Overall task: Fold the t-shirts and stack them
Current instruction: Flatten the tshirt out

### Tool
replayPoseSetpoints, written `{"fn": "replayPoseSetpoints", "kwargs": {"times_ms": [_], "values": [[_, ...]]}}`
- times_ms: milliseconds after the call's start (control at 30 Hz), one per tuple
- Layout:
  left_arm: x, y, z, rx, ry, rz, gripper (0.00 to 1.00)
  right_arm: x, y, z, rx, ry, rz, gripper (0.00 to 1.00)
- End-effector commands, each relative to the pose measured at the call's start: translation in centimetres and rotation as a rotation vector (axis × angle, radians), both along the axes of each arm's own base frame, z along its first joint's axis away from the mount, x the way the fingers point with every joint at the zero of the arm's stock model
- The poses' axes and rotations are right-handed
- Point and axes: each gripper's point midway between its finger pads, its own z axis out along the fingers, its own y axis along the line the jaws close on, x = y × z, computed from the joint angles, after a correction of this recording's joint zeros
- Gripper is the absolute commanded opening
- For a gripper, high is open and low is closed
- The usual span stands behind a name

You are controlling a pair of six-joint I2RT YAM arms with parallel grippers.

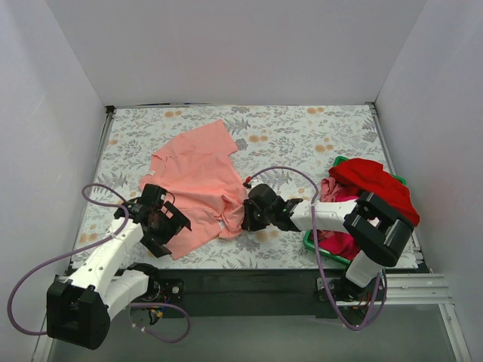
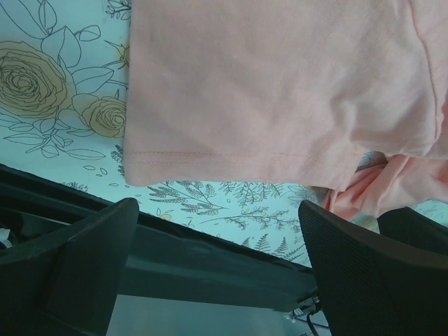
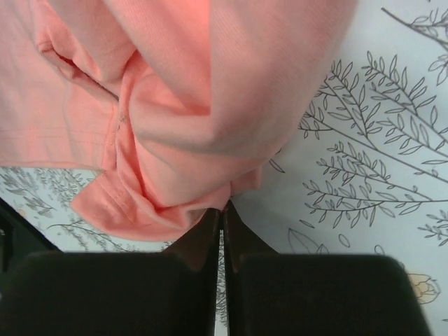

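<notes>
A salmon-pink t-shirt (image 1: 196,181) lies partly spread on the floral table, left of centre. My left gripper (image 1: 167,226) is open and empty at the shirt's near-left hem. In the left wrist view the hem (image 2: 280,84) lies just beyond the wide-apart fingers (image 2: 371,273). My right gripper (image 1: 243,219) is shut on a bunched fold at the shirt's near-right edge. In the right wrist view the fingertips (image 3: 222,210) pinch the crumpled cloth (image 3: 175,105). A red t-shirt (image 1: 373,185) and a magenta one (image 1: 339,243) lie piled in the basket. No white shirt shows.
The green plastic basket (image 1: 339,161) stands at the right near the table's edge. White walls close in the back and both sides. The table's black front edge (image 2: 210,259) runs just under the left gripper. Purple cables loop off both arms.
</notes>
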Motion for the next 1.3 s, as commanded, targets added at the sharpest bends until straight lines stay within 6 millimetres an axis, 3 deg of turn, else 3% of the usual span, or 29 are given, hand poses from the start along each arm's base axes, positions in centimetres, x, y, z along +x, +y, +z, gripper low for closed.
{"fn": "replayPoseSetpoints", "kwargs": {"times_ms": [0,133,267,400,667,767,1000,1267], "values": [[-0.7,-0.4,-0.4,-0.020,0.033,0.002,0.98,1.6,1.2,1.6,0.031,-0.067,-0.025,0.01],[-0.8,-0.7,-0.2,-0.027,0.042,-0.018,0.98,3.7,-0.2,3.0,-0.007,-0.170,-0.079,0.01],[-1.8,-0.2,-0.4,0.018,0.074,-0.032,0.98,6.8,-4.1,3.6,-0.109,-0.238,-0.175,0.01],[-2.2,-0.6,-0.7,0.021,0.092,-0.054,0.98,8.3,-6.9,3.9,-0.167,-0.259,-0.222,0.01],[-4.2,-4.1,-3.3,-0.004,0.168,-0.152,0.91,8.0,-7.2,3.5,-0.180,-0.256,-0.187,0.01],[-3.8,-4.5,-3.8,0.045,0.171,-0.182,0.89,7.7,-7.2,3.3,-0.177,-0.249,-0.176,0.01],[-2.2,-4.1,-5.4,0.172,0.152,-0.159,0.63,7.0,-7.8,3.3,-0.174,-0.246,-0.174,0.01],[-0.1,-4.8,-6.1,0.194,0.110,-0.177,0.60,6.3,-8.5,3.3,-0.177,-0.244,-0.174,0.01]]}}
